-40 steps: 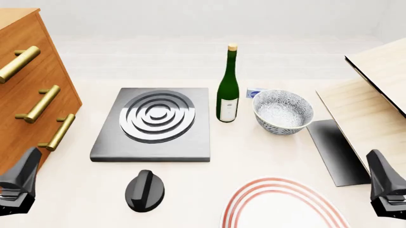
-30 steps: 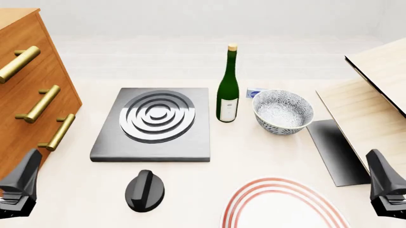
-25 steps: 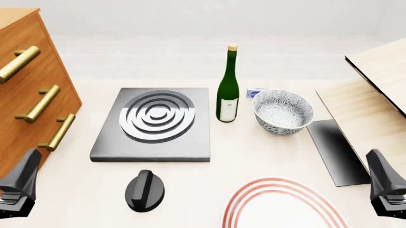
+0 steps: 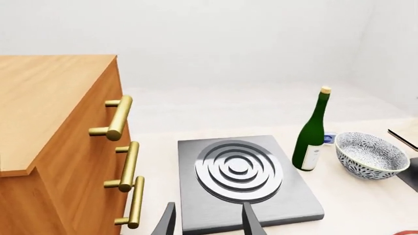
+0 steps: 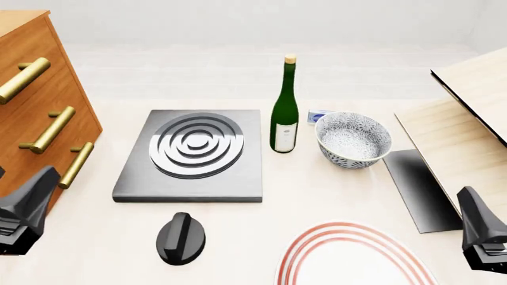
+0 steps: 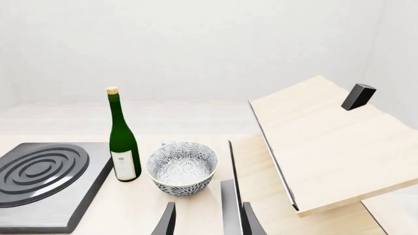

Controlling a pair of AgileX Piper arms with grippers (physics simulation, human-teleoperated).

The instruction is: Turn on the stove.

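The stove is a flat dark grey slab with silver burner rings, lying left of centre on the table. Its black ridged knob lies separately on the table just in front of it. My left gripper hovers at the near left, left of the knob, beside the cabinet. Its fingers are apart and empty in the left wrist view, pointing at the stove; the knob is out of that view. My right gripper is at the near right, open and empty.
A wooden drawer cabinet with brass handles stands at the left. A green bottle and a patterned bowl stand right of the stove. A dark flat sheet, tilted wooden boards and a red-ringed plate lie to the right and front.
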